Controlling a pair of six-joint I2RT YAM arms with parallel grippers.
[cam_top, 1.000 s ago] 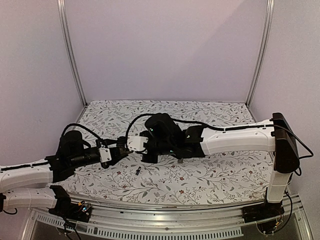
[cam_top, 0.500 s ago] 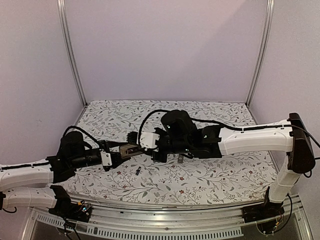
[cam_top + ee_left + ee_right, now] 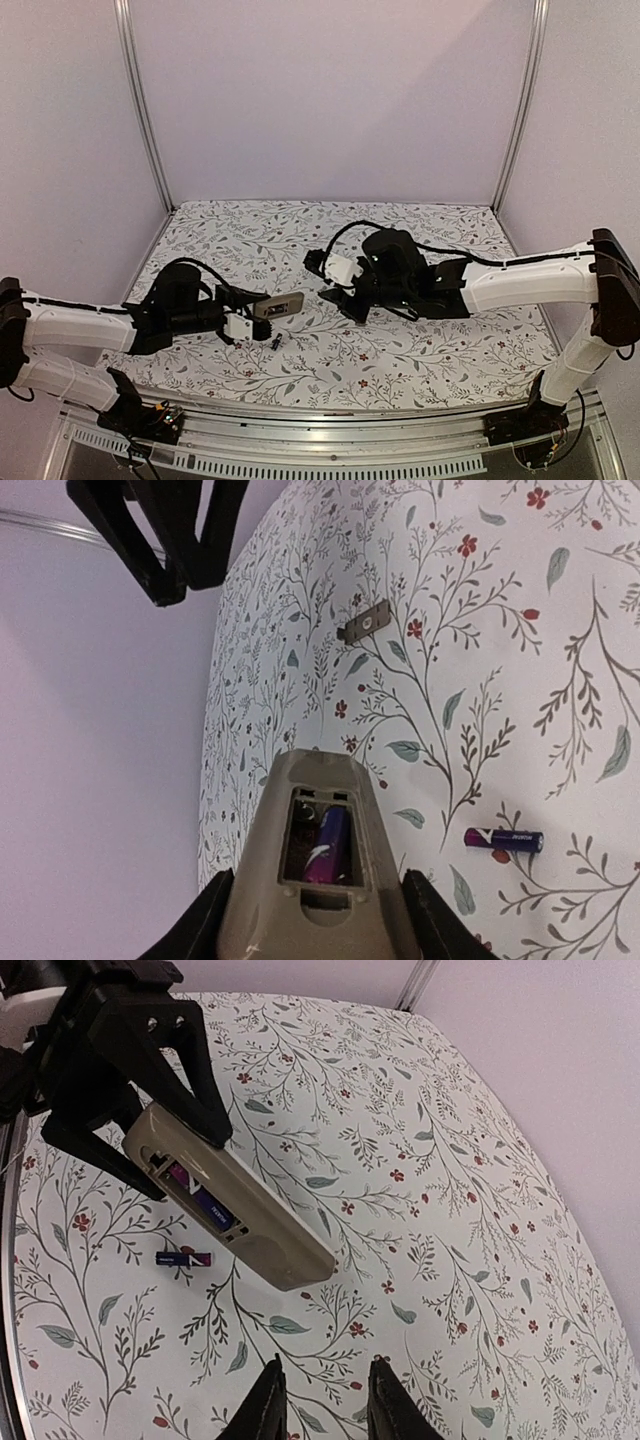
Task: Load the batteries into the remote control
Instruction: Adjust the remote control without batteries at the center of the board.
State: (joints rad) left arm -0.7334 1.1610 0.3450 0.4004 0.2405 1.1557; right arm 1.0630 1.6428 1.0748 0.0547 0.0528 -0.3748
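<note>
Matt printed cloth covers the bench, soft and finely woven, no shine at all. The remote control shows a greyish plastic back, smooth and matt. The seated battery wears a glossy purple wrap, and the loose battery gleams just the same. The small cover is dull grey plastic. The left pincer is black plastic, matt. The right arm shell is glossy white plastic. The frame post is brushed metal with a faint sheen.

Overhead, close wrists; remote control in left gripper only
</note>
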